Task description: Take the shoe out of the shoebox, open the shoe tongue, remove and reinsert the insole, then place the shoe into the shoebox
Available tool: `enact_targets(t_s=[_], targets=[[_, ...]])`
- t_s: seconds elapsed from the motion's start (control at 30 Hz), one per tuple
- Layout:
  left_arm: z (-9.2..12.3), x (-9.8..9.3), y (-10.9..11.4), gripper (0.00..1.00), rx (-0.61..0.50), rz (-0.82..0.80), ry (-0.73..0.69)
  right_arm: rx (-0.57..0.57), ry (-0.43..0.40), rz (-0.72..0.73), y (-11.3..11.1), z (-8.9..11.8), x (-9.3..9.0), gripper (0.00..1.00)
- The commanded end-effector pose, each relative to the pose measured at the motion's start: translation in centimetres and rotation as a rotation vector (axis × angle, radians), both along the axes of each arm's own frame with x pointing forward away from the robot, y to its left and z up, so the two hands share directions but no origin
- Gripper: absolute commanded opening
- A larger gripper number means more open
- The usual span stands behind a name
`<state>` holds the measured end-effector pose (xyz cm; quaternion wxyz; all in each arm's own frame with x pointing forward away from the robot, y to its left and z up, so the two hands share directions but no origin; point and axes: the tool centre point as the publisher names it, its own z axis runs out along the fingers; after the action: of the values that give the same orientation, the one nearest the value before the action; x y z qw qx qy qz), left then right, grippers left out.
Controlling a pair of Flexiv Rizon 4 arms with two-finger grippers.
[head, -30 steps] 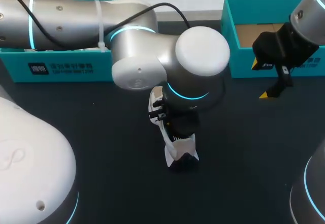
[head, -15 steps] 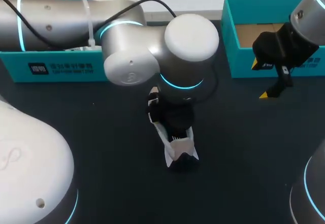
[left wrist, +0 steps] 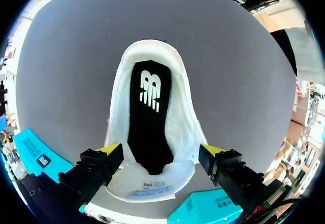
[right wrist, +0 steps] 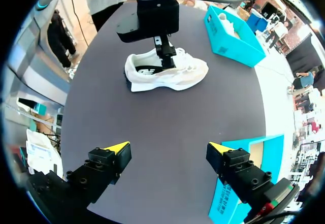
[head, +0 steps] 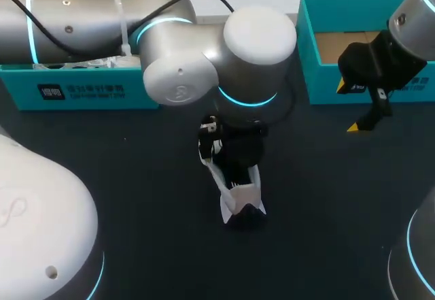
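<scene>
A white sneaker [head: 239,199] lies on the dark table's middle. From above, the left wrist view looks into its mouth: the black insole [left wrist: 150,112] with a white logo lies flat inside the shoe [left wrist: 172,82]. My left gripper [left wrist: 161,150] hangs open just above the tongue end, one yellow tip on each side, holding nothing. In the head view its black body [head: 236,164] covers the shoe's far half. My right gripper [head: 355,109] stands open and empty in front of the teal shoebox [head: 309,48]. From there it sees the shoe [right wrist: 167,74] side-on.
A second teal box [head: 75,86] holding white paper [right wrist: 227,23] stands at the back left, partly under my left arm. The shoebox wall [right wrist: 238,193] is close beside my right gripper [right wrist: 168,148]. Dark tabletop lies all round the shoe.
My left gripper has gone from shut to wide open over the shoe's mouth, and the left arm's elbow has drawn back a little. The right arm has kept still.
</scene>
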<state>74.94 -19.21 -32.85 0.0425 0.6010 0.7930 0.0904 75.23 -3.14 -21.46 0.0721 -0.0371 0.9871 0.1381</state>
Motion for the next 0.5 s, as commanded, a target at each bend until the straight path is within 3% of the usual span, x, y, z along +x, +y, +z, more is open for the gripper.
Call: enact_targets(t_s=[0.03,0.5], targets=[[1.3,0.2,0.7,1.0,-0.039,-0.015,0.018,-0.001,-0.001,0.0,0.0,-0.1,0.0,1.0],[2.4,-0.1,0.8,1.0,-0.072,-0.059,0.074,-0.001,-0.001,0.0,0.0,-0.1,0.0,1.0]])
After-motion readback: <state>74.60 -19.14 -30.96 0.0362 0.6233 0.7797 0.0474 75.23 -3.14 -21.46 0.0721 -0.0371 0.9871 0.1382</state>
